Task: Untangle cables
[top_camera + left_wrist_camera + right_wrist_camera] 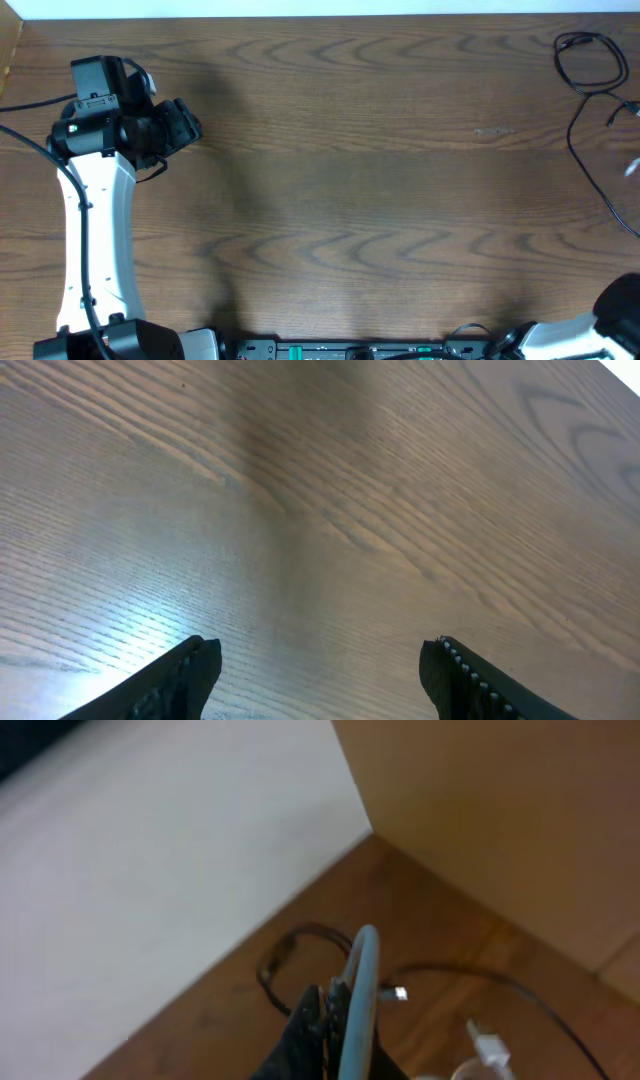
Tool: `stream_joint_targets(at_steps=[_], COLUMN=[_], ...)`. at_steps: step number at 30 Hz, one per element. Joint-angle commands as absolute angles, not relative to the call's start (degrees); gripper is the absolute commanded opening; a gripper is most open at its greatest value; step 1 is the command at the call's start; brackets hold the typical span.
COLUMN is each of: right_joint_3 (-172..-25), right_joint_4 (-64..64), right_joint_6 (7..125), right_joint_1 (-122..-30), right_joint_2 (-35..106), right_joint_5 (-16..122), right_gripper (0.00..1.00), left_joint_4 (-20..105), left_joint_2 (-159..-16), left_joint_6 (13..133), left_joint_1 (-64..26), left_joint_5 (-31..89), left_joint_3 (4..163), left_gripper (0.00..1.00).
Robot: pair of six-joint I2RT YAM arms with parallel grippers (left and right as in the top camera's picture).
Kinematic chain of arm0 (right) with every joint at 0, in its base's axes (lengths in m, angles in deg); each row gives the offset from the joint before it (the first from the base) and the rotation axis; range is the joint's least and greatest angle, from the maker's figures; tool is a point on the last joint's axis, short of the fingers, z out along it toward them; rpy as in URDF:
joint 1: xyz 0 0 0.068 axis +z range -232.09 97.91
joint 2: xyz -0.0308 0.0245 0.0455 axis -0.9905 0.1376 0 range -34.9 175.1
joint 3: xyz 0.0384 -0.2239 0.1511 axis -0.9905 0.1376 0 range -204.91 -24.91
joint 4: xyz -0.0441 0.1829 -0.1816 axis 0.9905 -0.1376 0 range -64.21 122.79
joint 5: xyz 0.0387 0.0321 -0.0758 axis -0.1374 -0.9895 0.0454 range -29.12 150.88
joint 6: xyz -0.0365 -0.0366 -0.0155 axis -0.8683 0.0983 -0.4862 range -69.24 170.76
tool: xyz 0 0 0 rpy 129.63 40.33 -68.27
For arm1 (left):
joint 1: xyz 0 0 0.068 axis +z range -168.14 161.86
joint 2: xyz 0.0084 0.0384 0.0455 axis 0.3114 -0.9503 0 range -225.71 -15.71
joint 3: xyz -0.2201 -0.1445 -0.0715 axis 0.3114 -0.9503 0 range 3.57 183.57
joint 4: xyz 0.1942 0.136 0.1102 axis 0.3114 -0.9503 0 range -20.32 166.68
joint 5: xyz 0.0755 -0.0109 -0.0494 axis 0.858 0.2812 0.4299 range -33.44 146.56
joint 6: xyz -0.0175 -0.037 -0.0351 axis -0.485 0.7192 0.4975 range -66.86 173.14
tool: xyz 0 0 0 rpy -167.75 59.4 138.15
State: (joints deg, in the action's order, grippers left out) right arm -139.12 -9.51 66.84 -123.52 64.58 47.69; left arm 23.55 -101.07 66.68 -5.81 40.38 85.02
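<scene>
The black cable is parked in the far right corner of the tabletop (pixel 350 180). From overhead, the black cable (pixel 572 130) makes a loose loop right up by the far edge. Its tail then runs back toward the near side along the right edge, so its long axis is basically far-to-near. Of the white one I can only make out a white plug (pixel 631 166) poking in at the right edge, beside that tail.

The right wrist view fills in what overhead cuts off. It shows the loop of the black cable (pixel 265 970) with a small plug end next to it, and the white plug (pixel 487 1045) lying on the wood. It's blurry, so I can't say which way that plug points. The right pincer (pixel 340 1020) is closed on the white cable.

The left pincer (pixel 190 125) is at the tabletop's left end, well away from the cables. Its own camera shows its jaws spread over bare wood grain.
</scene>
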Motion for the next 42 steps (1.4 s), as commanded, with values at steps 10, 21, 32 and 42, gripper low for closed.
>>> stream_joint_targets(at_steps=[10, 21, 32, 42], right_joint_3=[-139.23, -139.21, -139.19, -139.25], right_joint_4=[-13.1, -28.66, -43.83, -42.01], right_joint_6=[61.77, 71.67, 65.09, 68.41], right_joint_1=[-124.66, -124.46, -124.44, -124.42], right_joint_2=[71.36, 70.79, 78.46, 82.31], right_joint_5=[53.68, 72.93, 65.79, 55.36], right_gripper=[0.99, 0.99, 0.99, 0.99], left_joint_4=[23.6, 23.6, 23.55, 24.25], left_joint_2=[-101.44, -101.44, -101.44, -101.44], left_joint_6=[66.99, 66.99, 66.99, 66.99], left_joint_1=[-5.57, -5.57, -5.74, -5.72], left_joint_5=[40.75, 40.75, 40.73, 40.73], left_joint_3=[84.63, 84.41, 84.41, 84.41], left_gripper=[0.69, 0.69, 0.69, 0.69])
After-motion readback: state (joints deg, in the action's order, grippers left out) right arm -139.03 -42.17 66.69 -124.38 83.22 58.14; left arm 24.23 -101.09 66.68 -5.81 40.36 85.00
